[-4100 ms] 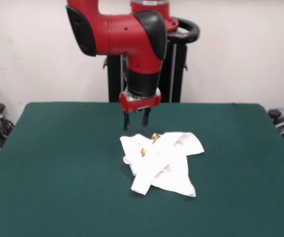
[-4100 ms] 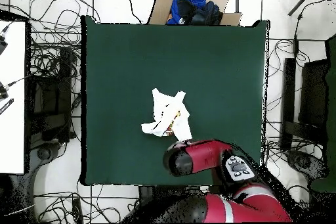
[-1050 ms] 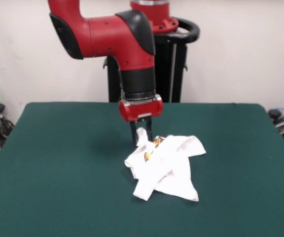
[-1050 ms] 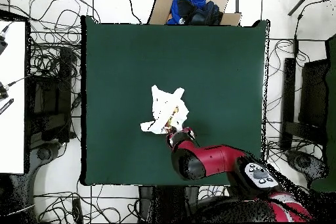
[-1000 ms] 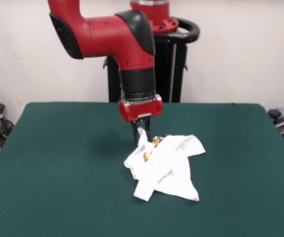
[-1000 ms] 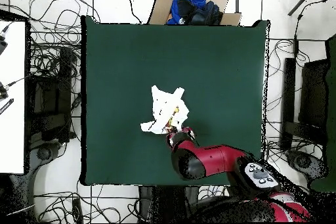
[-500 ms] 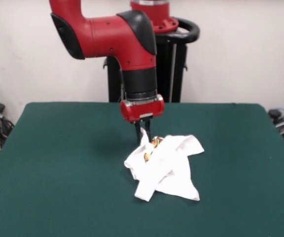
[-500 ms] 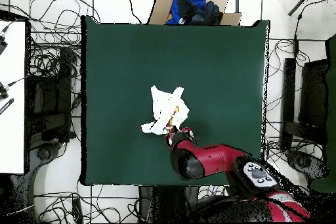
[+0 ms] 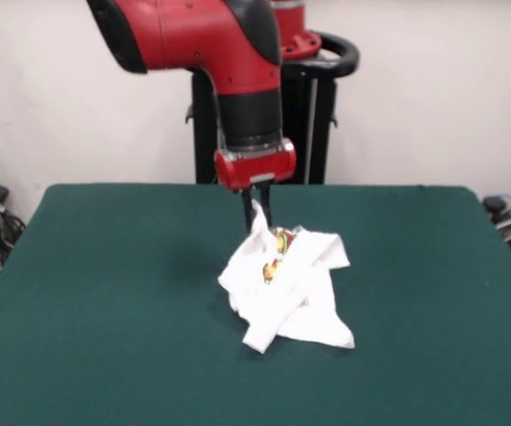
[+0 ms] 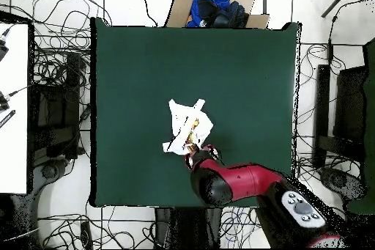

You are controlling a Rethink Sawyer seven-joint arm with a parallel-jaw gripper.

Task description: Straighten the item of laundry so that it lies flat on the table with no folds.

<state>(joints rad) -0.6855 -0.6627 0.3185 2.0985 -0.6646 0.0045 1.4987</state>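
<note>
The item of laundry (image 9: 286, 288) is a crumpled white T-shirt with a bit of colourful print showing, lying near the middle of the dark green table (image 9: 105, 293). Its far corner is pulled up into a peak. My gripper (image 9: 256, 213) hangs straight down over that corner and is shut on it, a little above the table. From overhead the shirt (image 10: 187, 131) is a small bunched heap, and my gripper (image 10: 196, 149) sits at the edge nearest the arm, mostly hidden under the red wrist.
A cardboard box with blue and black cloth (image 10: 214, 9) stands past the table's far edge in the overhead view. Cables (image 10: 55, 64) and dark equipment lie on the floor at both sides. A white surface (image 10: 13, 108) is at the left.
The gripper came down onto the shirt's far corner, shut on it and has now risen, lifting that corner and drawing the heap slightly toward the robot.
</note>
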